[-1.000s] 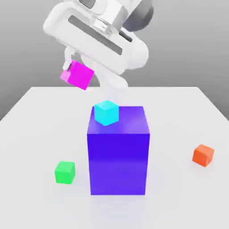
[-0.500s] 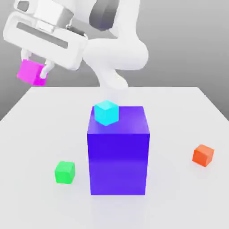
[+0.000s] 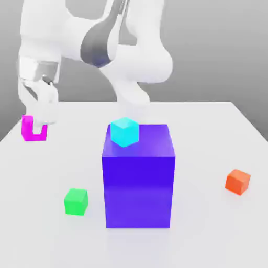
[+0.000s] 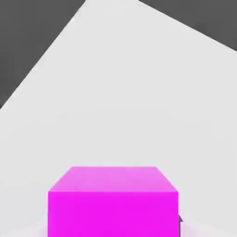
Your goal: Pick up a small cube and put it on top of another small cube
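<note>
My gripper (image 3: 36, 125) is shut on the small magenta-pink cube (image 3: 26, 130), one white finger (image 3: 43, 107) crossing its front face. It holds the cube low over the table's far corner on the exterior view's left. In the hand view the cube (image 4: 113, 201) sits close under the camera, with the table beneath it. Other small cubes: a cyan one (image 3: 124, 132) on top of the big purple block (image 3: 138, 183), a green one (image 3: 76, 201) on the table to the block's left, and an orange-red one (image 3: 238, 181) to its right.
The tall purple block stands mid-table, well right of my gripper. The white table (image 3: 209, 131) ends close behind and to the left of the held cube; its edge (image 4: 51, 46) shows in the hand view. The arm's white links (image 3: 131, 63) arch over the table's back.
The gripper has swung from above the purple block to the exterior view's left and come down towards the table, carrying the magenta-pink cube. The other cubes have not moved.
</note>
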